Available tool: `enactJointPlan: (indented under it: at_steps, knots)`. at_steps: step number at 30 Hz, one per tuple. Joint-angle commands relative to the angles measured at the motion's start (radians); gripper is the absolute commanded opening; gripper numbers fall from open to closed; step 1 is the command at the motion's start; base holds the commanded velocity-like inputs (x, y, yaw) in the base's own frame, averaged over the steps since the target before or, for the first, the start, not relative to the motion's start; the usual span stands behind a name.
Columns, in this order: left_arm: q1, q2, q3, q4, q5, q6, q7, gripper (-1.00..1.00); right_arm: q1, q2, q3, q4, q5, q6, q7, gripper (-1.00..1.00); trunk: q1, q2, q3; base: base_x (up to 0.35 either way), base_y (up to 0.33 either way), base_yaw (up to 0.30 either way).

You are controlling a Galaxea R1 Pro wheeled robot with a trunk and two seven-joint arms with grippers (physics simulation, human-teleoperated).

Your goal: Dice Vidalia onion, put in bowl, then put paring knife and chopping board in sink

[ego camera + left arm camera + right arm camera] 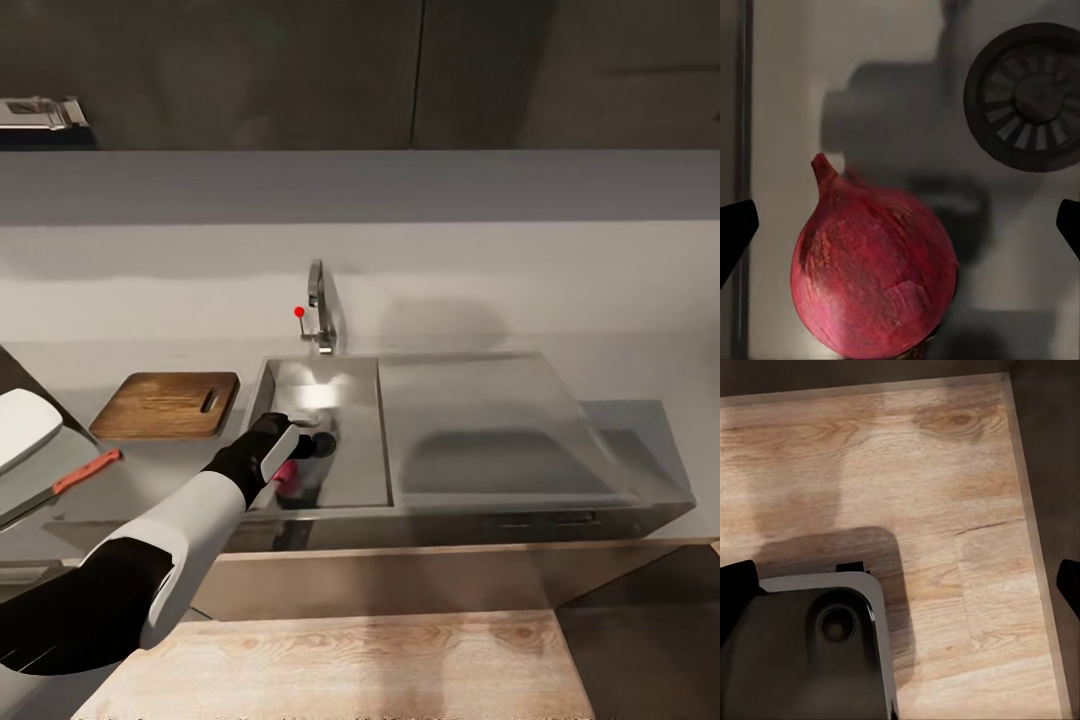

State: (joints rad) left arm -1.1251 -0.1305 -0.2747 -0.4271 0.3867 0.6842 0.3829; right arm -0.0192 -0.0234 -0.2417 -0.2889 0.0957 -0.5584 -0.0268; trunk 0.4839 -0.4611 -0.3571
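Left wrist view showed the jaws spread wide, dark fingertips [736,229] at either edge of the frame, nothing pinched. Onion [874,274] lay between them on the sink floor, nearer one fingertip than the other, stem tip pointing away from the camera and slightly aslant. Drain [1029,96] sat beyond, apart from the onion. Head view: left gripper [290,462] was down inside the sink [480,420], so the left arm was plainly the nearer. Board [165,404] and knife [70,482] waited on the tabletop [640,370] beside the basin. Right jaws also looked spread, over wood flooring [945,472].
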Motion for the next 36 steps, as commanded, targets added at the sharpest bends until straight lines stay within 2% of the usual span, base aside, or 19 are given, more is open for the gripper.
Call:
enactJointPlan:
  at_steps: [1, 22, 28, 36]
  knots:
    - [-0.001, 0.001, -0.008, -0.001, 0.011, 0.003, 0.008, 1.0, -0.001, 0.0, -0.005, 0.001, 0.01, -0.003, -0.003, 1.0, 0.0, -0.002, -0.003, -0.002, 0.001, 0.0]
    - [0.001, 0.001, -0.008, 0.001, 0.011, 0.003, 0.009, 1.0, -0.001, 0.001, -0.005, 0.001, 0.01, -0.005, -0.003, 1.0, 0.0, -0.002, -0.038, 0.0, 0.012, 0.0]
    - [0.019, 0.001, -0.008, 0.001, 0.01, 0.003, 0.008, 1.0, -0.001, 0.001, -0.005, 0.001, 0.01, -0.005, -0.003, 1.0, 0.0, -0.002, -0.047, 0.0, 0.0, 0.0]
    - [0.025, 0.002, -0.008, 0.001, 0.009, 0.002, 0.01, 1.0, -0.001, 0.005, -0.003, 0.001, 0.012, -0.005, -0.002, 1.0, 0.0, -0.002, -0.052, 0.0, 0.0, 0.0]
